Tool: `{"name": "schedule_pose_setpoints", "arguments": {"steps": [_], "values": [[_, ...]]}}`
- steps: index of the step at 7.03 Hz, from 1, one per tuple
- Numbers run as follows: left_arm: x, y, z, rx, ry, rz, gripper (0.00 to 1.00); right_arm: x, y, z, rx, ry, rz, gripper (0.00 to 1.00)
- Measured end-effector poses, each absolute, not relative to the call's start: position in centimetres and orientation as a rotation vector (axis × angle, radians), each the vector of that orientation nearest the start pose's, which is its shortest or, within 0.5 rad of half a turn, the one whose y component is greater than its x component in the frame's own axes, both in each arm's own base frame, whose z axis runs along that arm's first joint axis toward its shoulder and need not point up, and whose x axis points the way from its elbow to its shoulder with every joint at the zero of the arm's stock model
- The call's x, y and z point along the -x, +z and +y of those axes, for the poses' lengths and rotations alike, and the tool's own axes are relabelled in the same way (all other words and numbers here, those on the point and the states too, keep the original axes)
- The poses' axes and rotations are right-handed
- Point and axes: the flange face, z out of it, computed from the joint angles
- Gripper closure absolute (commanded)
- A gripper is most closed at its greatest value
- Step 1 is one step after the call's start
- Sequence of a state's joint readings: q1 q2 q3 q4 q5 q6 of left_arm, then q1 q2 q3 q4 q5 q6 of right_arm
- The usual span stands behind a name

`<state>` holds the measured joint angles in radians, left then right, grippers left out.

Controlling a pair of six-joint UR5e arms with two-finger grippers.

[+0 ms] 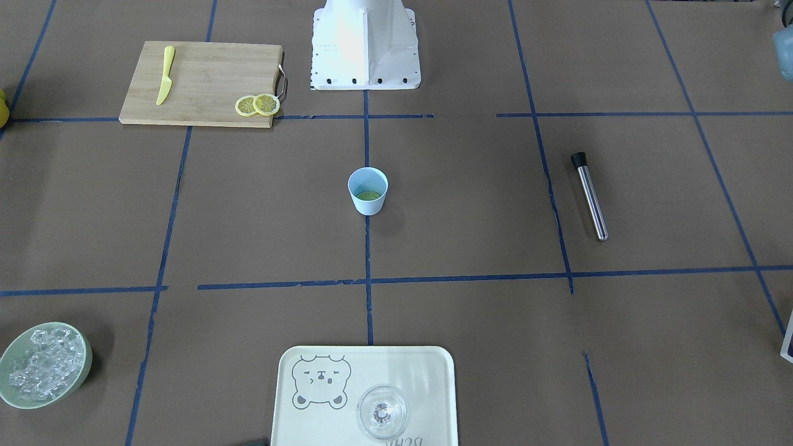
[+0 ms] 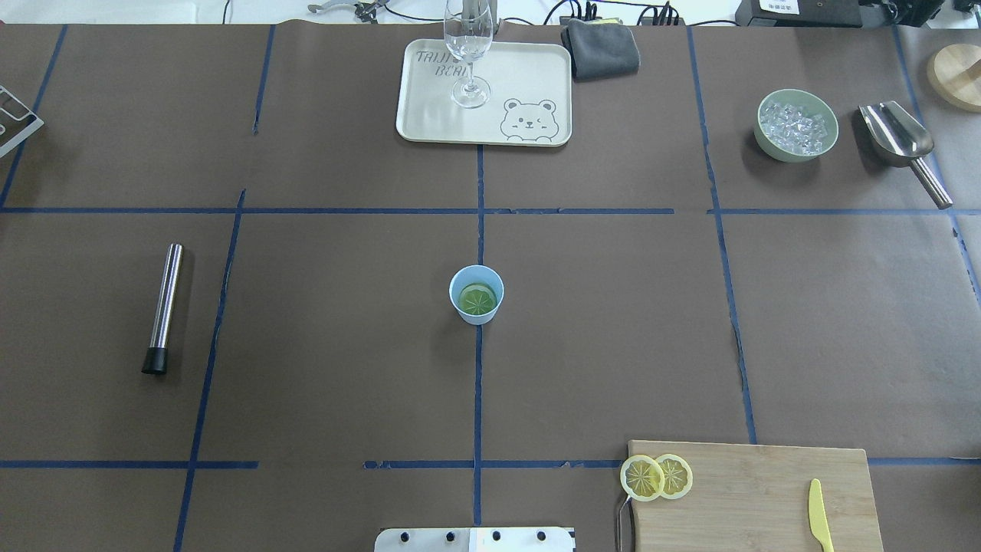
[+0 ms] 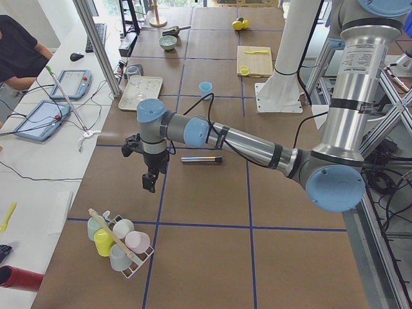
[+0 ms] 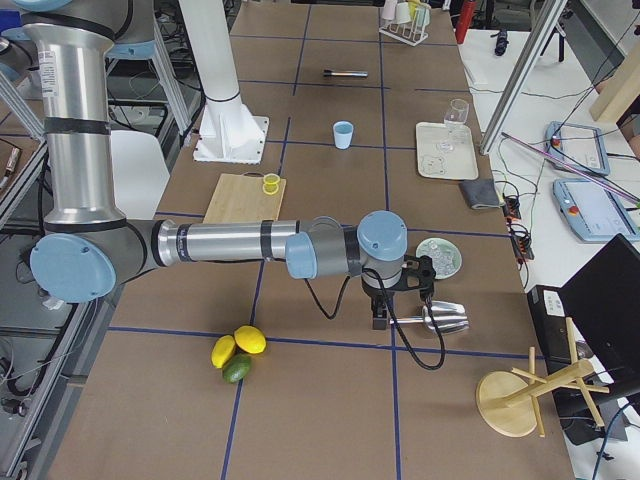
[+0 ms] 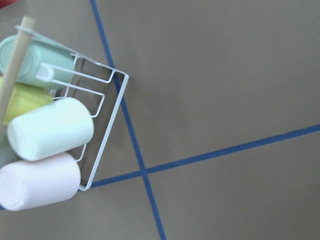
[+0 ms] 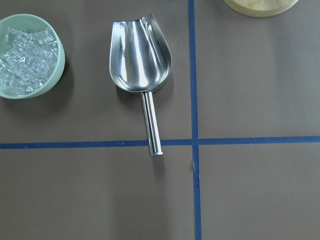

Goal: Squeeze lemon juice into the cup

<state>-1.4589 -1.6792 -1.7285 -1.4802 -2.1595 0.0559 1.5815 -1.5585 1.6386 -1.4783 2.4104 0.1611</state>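
**Silver arms, blue caps**

The left arm [image 3: 251, 143] and right arm [image 4: 220, 243] are showing silver tubes, grey joints and light-blue end caps. Black cables [image 3: 207, 96] are trailing along both. The white pedestal [image 1: 365, 43] is wearing black screws [image 1: 354, 80] along its foot.

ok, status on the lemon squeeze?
Left gripper and right gripper out at table ends, jaws open. One thin round lime slice inside small light-blue plastic cup; two yellow slices on wooden cutting board. Nothing beside cup.

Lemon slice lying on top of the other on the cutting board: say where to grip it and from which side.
Probably pinch the upper lemon slice across its rim, straight from above: it lies flat and thin at the edge of the cutting board. Close crosswise to the second slice it overlaps.
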Motion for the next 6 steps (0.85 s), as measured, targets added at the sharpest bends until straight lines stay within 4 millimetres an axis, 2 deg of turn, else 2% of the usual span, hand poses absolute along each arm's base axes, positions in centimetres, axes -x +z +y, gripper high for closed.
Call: {"name": "schedule_pose_setpoints", "arguments": {"steps": [1, 3, 4, 6], "values": [[3.0, 56.9, -52.6, -0.136, 0.201, 0.606, 0.0, -6.5, 60.8, -50.3, -0.092, 0.092, -0.848, 0.0], [5.1, 60.3, -51.1, -0.095, 0.15, 0.638, 0.0, -6.4, 61.0, -50.2, -0.086, 0.098, -0.85, 0.0], [6.1, 61.2, -51.1, -0.086, 0.125, 0.645, 0.0, -6.4, 60.9, -50.2, -0.086, 0.099, -0.851, 0.0], [6.6, 61.3, -51.6, -0.104, 0.114, 0.646, 0.0, -6.4, 60.7, -50.1, -0.088, 0.099, -0.855, 0.0]]}}
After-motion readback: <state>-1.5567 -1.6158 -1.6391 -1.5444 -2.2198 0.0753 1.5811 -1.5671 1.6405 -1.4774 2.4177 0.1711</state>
